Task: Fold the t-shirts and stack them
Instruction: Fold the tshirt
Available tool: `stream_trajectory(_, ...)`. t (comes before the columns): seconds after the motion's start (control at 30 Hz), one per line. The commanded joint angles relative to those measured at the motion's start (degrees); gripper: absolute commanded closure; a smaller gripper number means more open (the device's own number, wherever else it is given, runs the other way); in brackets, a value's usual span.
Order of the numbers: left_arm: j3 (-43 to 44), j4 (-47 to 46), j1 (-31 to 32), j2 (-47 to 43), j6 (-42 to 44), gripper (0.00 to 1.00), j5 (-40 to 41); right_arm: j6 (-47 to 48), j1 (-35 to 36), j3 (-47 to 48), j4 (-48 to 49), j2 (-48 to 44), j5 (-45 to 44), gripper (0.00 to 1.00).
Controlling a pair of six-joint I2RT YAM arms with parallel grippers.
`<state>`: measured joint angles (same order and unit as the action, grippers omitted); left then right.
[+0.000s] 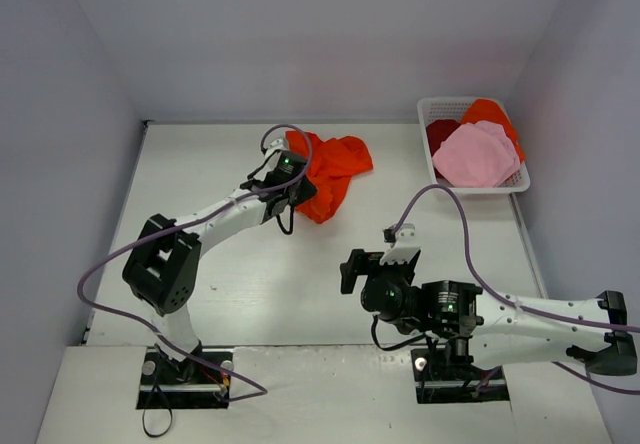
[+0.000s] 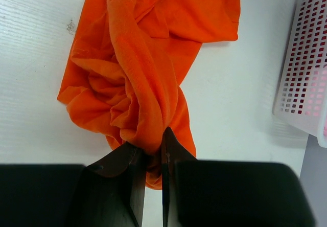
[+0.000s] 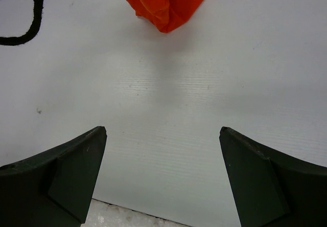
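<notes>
Soft matt orange cloth t-shirt point(image 2: 148, 78); white perforated plastic basket point(image 2: 306, 84); smooth white table point(image 3: 168, 99).

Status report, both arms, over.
Left gripper shut on orange t-shirt, bunched on table. Right gripper open, empty. Nothing in the way; basket off to the right.

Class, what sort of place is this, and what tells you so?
Probably a robotics test cell: a white table walled by plain panels, a left arm and right arm bolted at its near edge, a basket of t-shirts.
</notes>
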<state>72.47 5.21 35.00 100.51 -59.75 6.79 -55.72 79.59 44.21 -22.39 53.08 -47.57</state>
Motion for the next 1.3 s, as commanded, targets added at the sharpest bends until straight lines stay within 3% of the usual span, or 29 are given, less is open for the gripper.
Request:
stream_trajectory(0.0, 4.26, -2.84, -1.34, -0.76, 1.3, 1.0, -1.07, -1.84, 0.04, 0.0, 0.6, -0.7, -2.7, 0.11)
stream_trajectory(0.57, 15.5, -2.84, -6.7, 8.82, 0.16, 1.0, -6.79, -2.98, 0.12, -0.44, 0.6, 0.36, -2.7, 0.11)
stream_trajectory(1.27, 16.56, -2.14, -6.7, 3.64, 2.35, 1.0, -7.93, -3.78, -0.05, -0.7, 0.86, 2.02, -2.97, 0.11)
